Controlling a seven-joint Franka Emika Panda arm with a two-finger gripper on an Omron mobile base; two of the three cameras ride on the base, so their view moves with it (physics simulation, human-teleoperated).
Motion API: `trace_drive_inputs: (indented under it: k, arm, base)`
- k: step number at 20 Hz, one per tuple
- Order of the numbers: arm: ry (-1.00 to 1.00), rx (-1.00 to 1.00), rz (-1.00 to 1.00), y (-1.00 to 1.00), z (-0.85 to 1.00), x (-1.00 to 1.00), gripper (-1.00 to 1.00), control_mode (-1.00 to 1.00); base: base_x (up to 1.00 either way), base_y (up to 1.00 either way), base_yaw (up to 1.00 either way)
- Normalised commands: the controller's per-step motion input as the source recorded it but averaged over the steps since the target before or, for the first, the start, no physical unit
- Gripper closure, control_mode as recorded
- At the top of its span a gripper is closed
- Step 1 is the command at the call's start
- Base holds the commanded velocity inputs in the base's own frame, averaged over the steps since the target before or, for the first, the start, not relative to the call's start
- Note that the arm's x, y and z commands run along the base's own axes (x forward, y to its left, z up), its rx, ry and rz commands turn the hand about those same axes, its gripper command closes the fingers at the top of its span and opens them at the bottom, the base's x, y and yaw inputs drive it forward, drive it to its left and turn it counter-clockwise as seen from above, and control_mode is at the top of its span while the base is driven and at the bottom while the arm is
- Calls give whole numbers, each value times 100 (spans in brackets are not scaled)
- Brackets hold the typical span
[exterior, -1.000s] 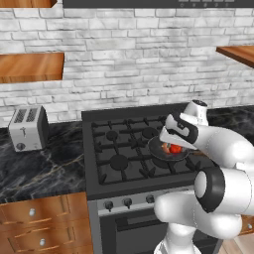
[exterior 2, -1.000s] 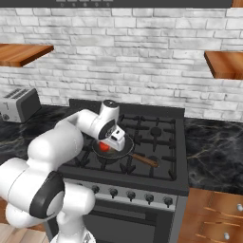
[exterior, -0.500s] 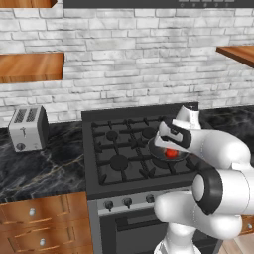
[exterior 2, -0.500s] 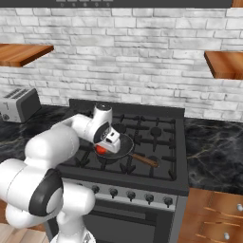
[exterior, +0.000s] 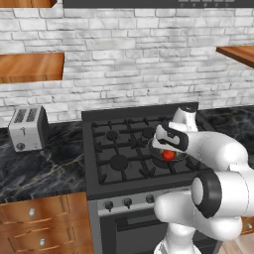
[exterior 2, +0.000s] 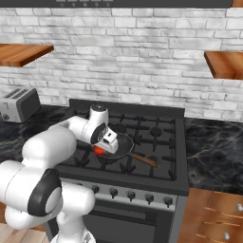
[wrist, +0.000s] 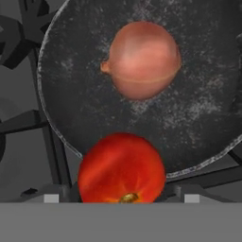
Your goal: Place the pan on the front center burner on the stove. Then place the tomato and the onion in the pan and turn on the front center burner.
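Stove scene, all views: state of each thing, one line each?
pan: on the stove grates, handle toward the front right.
onion: lying in the pan.
tomato: at the pan's rim, between the gripper tips.
gripper: just above the pan; open or shut can't be told.
toaster: upright on the counter, left of the stove.

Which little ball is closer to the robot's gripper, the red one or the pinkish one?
The red one, the tomato. In the hand view it sits right by the gripper's fingertips, while the pinkish onion lies farther off, in the pan.
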Motion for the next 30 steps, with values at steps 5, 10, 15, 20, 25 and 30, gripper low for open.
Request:
trace_drive_inputs:
  k: [5,10,15,20,25,30]
  arm:
    - [-5,0,0,0,0,0,-100,-100]
    - [-7,0,0,0,1,0,-100,-100]
    - [-15,0,0,0,30,3,-100,-100]
    - [-11,-2,0,0,56,-49,-100,-100]
    - [-2,-1,0,-6,30,-71,-100,-100]
    - [-2,21,5,-54,15,-53,-100,-100]
  base:
    - [0,0,0]
    - [0,0,0]
    - [0,0,0]
    - [0,0,0]
    - [0,0,0]
    - [0,0,0]
